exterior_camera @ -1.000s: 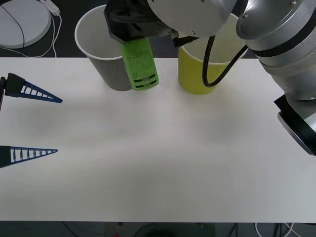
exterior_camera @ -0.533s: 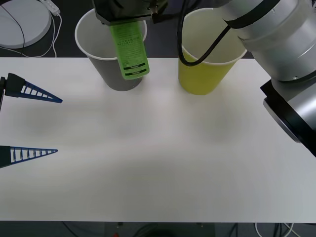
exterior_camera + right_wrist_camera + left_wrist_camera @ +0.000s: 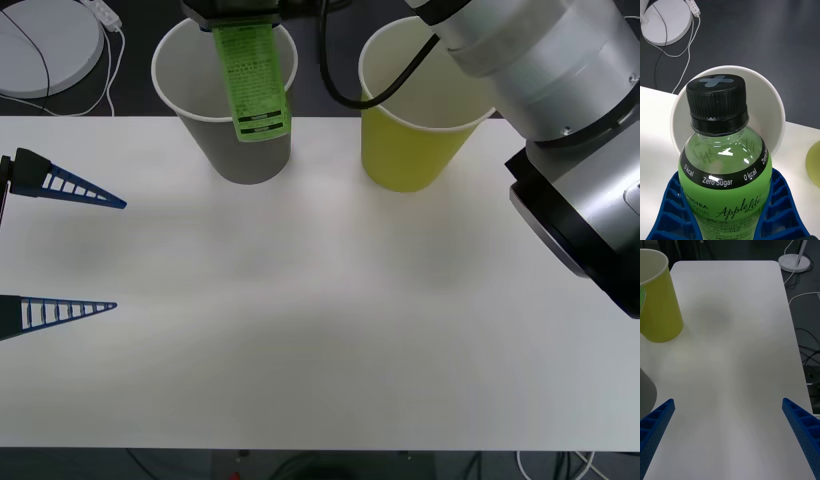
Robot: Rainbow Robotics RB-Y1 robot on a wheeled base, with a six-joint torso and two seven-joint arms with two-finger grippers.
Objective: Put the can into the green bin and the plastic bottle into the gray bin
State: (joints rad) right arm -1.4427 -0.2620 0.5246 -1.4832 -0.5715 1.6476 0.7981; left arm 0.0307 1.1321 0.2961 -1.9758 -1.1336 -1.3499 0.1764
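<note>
The plastic bottle (image 3: 252, 85), green with a black cap (image 3: 717, 99), hangs over the mouth of the gray bin (image 3: 225, 150) at the table's far edge. My right gripper (image 3: 238, 14) is shut on the plastic bottle (image 3: 726, 168), one blue finger (image 3: 668, 210) on each side of its body. The gray bin's white rim (image 3: 777, 112) lies right behind the cap. The green bin (image 3: 415, 150) stands upright to the right of the gray one. My left gripper (image 3: 120, 255) waits open at the table's left edge, far from both bins. The can is out of view.
A white round lamp base (image 3: 45, 40) with a cable lies on the dark floor beyond the table's back left. The left wrist view looks along the bare white table (image 3: 737, 352), past the green bin (image 3: 658, 303) and an edge of the gray bin (image 3: 645, 397).
My right gripper has carried the plastic bottle leftward and farther back, from between the two bins to over the gray bin's mouth. The left gripper has not moved.
</note>
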